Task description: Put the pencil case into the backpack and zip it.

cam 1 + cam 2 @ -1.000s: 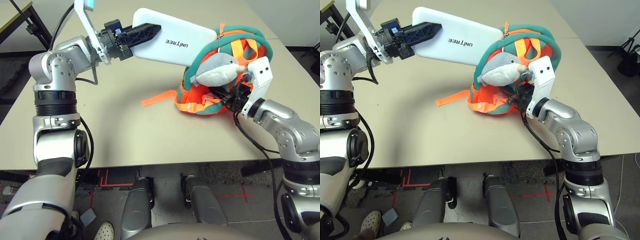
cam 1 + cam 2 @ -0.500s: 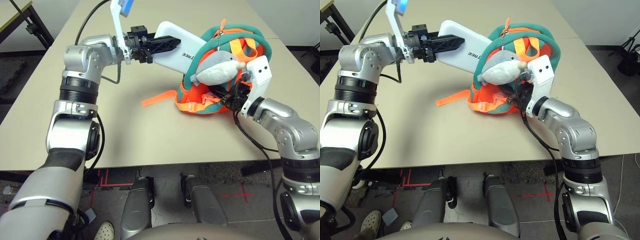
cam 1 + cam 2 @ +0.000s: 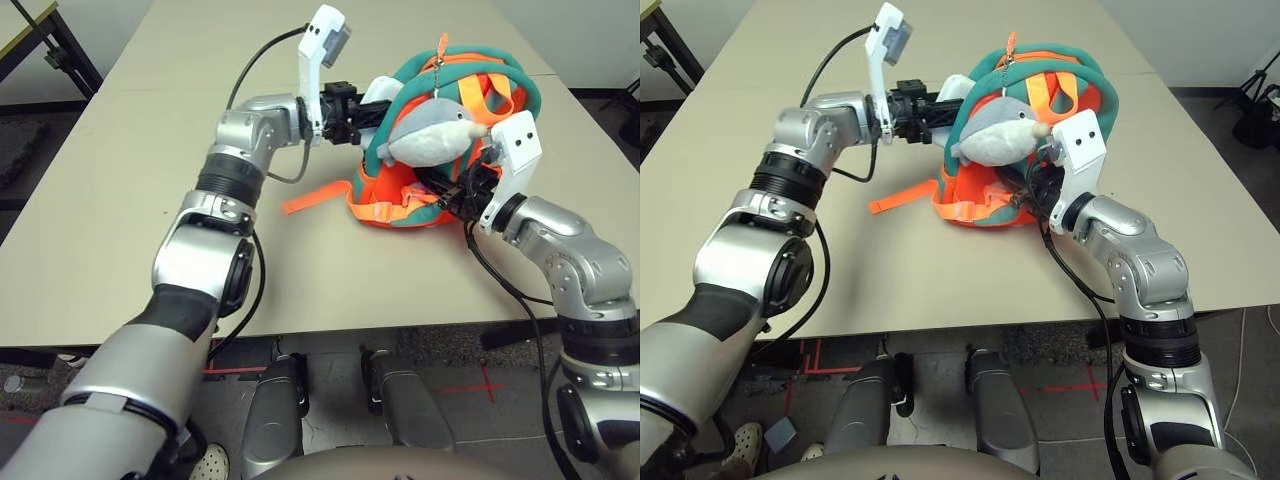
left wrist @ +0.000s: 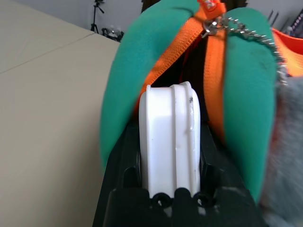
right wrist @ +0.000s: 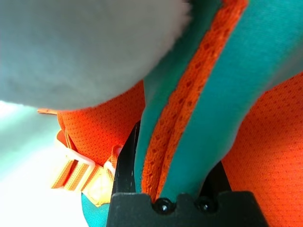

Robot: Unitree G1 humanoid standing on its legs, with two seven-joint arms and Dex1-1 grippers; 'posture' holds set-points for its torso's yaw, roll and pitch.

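Observation:
The orange backpack (image 3: 398,203) with teal trim lies on the table at centre right, and a grey plush charm (image 3: 432,135) rests on top of it. My left gripper (image 3: 362,112) is shut on the white pencil case (image 4: 170,137) and holds it in the backpack's zipper opening. Most of the case is hidden inside; a white end (image 3: 377,88) shows at the teal rim. On the backpack's right side, my right gripper (image 3: 452,192) is shut on the teal and orange trim (image 5: 189,132), which runs between its black fingers (image 5: 124,163).
An orange webbing strap (image 3: 312,197) trails from the backpack onto the beige table (image 3: 120,200). The table's front edge runs well below the backpack. A dark frame (image 3: 60,50) stands off the table at the far left.
My left arm has swung right and pushed the pencil case into the backpack's opening, so most of the case is now hidden. The right gripper has kept its hold.

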